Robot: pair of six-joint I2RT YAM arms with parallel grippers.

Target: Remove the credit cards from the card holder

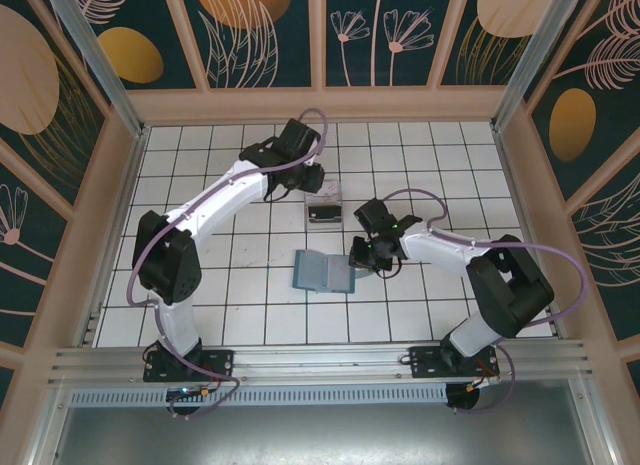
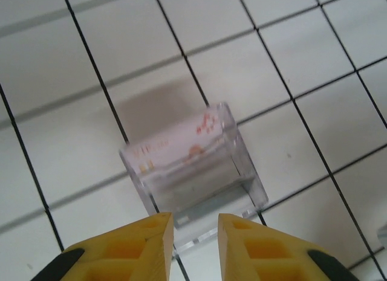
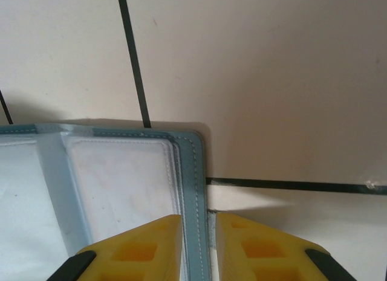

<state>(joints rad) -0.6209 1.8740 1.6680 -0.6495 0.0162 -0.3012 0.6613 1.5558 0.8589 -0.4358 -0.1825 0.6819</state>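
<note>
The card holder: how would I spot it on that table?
Look at the middle of the white tiled table. The card holder lies open and flat there, just below the clear plastic box in the overhead view. It is blue-grey; the box is see-through.

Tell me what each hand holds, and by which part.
Right hand holds nothing, its fingers at the card holder's stitched side edge. Left hand holds nothing, hovering over the clear box.

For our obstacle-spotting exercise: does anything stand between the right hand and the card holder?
Nothing visible does. The right hand is right at the card holder, its fingers on either side of the holder's stitched edge.
</note>
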